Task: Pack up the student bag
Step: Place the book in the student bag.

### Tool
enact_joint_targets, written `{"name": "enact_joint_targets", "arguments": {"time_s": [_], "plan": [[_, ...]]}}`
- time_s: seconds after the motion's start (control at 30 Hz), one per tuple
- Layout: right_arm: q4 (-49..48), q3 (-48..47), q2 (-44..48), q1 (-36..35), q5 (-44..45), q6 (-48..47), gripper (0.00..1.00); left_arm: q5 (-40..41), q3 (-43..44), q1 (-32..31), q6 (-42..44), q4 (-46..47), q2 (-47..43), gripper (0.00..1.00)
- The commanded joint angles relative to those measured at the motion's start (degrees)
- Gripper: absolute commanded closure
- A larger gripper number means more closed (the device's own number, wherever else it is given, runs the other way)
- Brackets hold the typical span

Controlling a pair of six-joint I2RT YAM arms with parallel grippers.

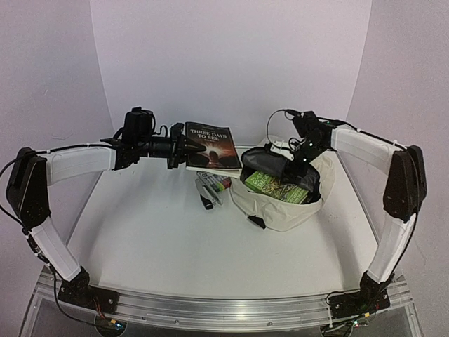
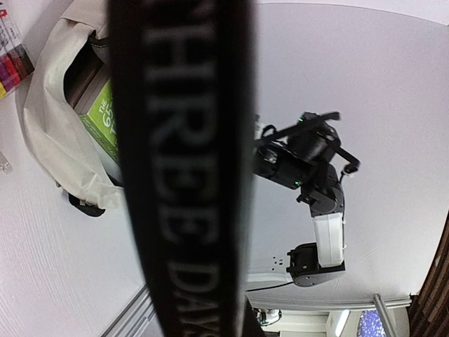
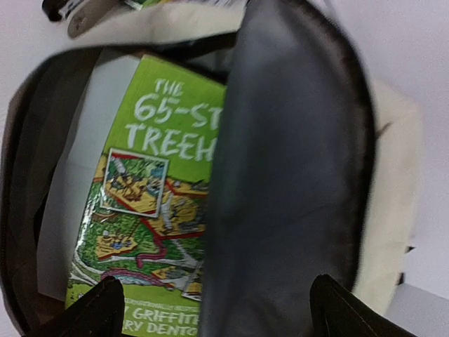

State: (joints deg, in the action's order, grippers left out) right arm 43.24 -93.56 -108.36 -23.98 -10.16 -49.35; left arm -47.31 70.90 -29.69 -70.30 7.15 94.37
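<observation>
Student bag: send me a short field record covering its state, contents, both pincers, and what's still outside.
bag: cream fabric backpack, unzipped, mouth open, on the white table
inside: green illustrated paperback, lying flat
left pincer: shut on dark paperback titled Three Days to See, left of the bag
right pincer: open, over the bag mouth, dark grey lining flap beneath it
outside: pack of coloured markers on the table beside the bag

Bright, even light, soft shadows; 2 wrist views blurred close up (dark book [image 2: 182, 175] worst).
</observation>
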Motion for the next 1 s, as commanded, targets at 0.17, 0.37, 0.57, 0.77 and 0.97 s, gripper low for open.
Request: {"name": "enact_joint_targets", "arguments": {"time_s": [0.17, 0.37, 0.57, 0.77, 0.97], "plan": [[4.88, -8.92, -8.94, 0.07, 5.69, 7.63, 0.33, 1.83, -2.17, 0.15, 2.83, 0.37, -7.27, 1.00], [2.41, -11.77, -11.02, 0.09, 9.99, 12.03, 0.92, 1.35, -3.75, 0.14, 4.06, -2.04, -8.85, 1.00], [3.61, -17.11, -9.90, -0.23, 4.46, 20.01, 1.00, -0.19, -4.89, -0.13, 4.87, -2.56, -9.36, 1.00], [9.68, -28.63, -10.46, -2.76, -11.10, 35.75, 1.00, -4.02, -4.46, -2.61, 3.32, 2.61, -5.64, 1.00], [8.30, -27.60, -8.48, -5.02, -13.83, 40.70, 1.00, -6.20, -3.90, -5.96, -1.48, 12.43, 2.46, 1.00]]}}
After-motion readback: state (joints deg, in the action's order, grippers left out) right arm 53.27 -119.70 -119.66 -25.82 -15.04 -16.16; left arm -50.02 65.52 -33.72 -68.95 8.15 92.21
